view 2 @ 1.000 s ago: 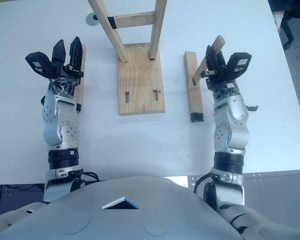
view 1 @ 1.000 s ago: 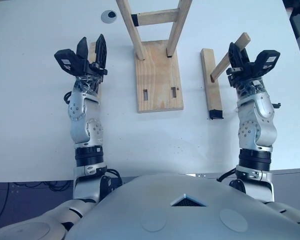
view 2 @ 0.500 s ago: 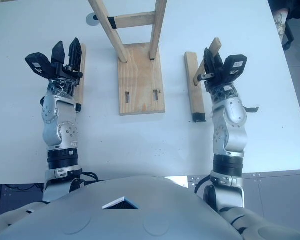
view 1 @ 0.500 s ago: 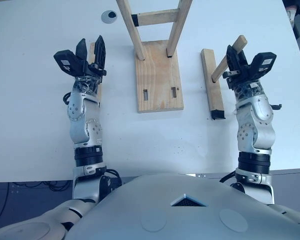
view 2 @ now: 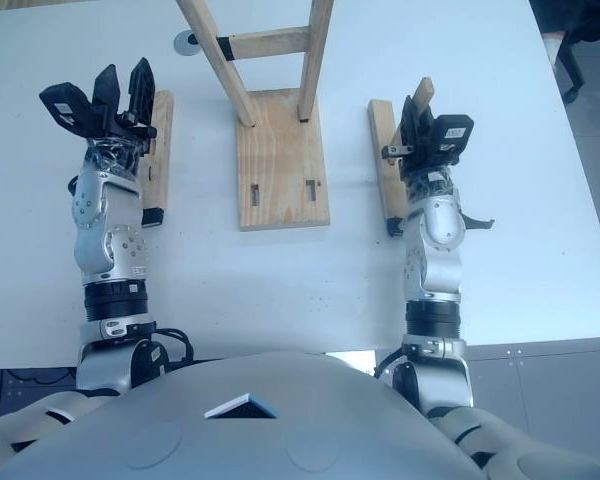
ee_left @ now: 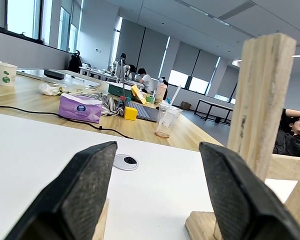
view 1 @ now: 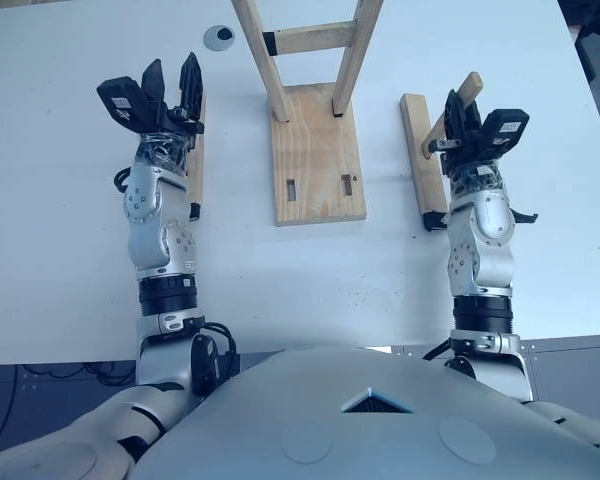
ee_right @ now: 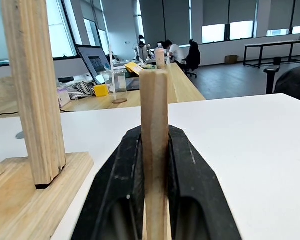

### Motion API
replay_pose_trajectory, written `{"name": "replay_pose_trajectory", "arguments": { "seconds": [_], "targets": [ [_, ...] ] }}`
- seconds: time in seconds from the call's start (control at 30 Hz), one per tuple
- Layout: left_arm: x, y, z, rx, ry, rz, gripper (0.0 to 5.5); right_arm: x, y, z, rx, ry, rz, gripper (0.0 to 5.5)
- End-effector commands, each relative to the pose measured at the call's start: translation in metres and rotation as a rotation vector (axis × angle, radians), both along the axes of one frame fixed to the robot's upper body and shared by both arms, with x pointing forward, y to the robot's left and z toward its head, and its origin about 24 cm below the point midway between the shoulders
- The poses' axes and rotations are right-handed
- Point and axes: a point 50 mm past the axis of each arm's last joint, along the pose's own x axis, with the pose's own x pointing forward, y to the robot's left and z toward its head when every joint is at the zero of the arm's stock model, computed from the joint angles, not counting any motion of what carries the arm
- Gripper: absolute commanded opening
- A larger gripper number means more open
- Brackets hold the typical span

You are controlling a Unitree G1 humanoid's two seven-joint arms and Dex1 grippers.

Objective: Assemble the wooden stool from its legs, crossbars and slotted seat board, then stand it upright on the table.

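Currently right gripper (view 1: 458, 112) is clamped on a crossbar (view 1: 470, 85), holding it with its lower end set in the loose leg (view 1: 418, 165) that lies right of the seat board (view 1: 318, 165). Left gripper (view 1: 172, 78) has its jaws apart and empty, over the other loose leg (view 1: 197, 160).

Risks: the thin bar could pivot in the pinch or miss its mortise. A knock to the board could tip the two standing legs (view 1: 263, 60).

White stickers on the grippers are too small to read.
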Motion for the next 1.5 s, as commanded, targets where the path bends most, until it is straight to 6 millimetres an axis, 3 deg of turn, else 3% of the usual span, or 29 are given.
{"name": "replay_pose_trajectory", "arguments": {
  "seconds": [0.03, 0.43, 0.57, 0.7, 0.8, 1.0, 1.17, 1.4, 1.5],
  "targets": [
    [-0.005, 0.003, -0.009, 0.0, 0.031, 0.028, 3.01, -0.016, -0.013, -0.044, 0.034, 0.182, -0.024, 0.39],
    [-0.006, 0.006, -0.009, 0.011, 0.035, 0.037, 3.01, -0.019, -0.012, -0.045, -0.029, 0.167, -0.004, 0.39],
    [-0.005, 0.002, -0.007, 0.014, 0.027, 0.027, 3.01, -0.02, -0.017, -0.036, -0.057, 0.143, -0.017, 0.39],
    [-0.011, 0.0, -0.005, 0.019, 0.017, 0.029, 3.01, -0.021, -0.022, -0.008, -0.23, 0.132, 0.064, 1.28],
    [-0.013, -0.001, 0.003, 0.034, -0.006, 0.038, 3.01, -0.024, -0.028, 0.006, -0.251, 0.204, 0.093, 1.78],
    [-0.018, -0.004, 0.003, 0.041, 0.003, 0.049, 3.01, -0.039, -0.032, 0.011, -0.169, 0.452, 0.103, 2.81],
    [-0.02, -0.005, 0.002, 0.034, 0.012, 0.058, 3.01, -0.049, -0.021, 0.01, -0.122, 0.575, 0.102, 3.61],
    [-0.019, -0.006, 0.003, 0.031, 0.017, 0.057, 3.01, -0.06, -0.016, 0.003, -0.199, 0.73, 0.115, 3.61],
    [-0.022, -0.007, 0.004, 0.024, 0.013, 0.072, 3.01, -0.061, -0.021, -0.001, -0.26, 0.784, 0.108, 3.12]
  ]
}}
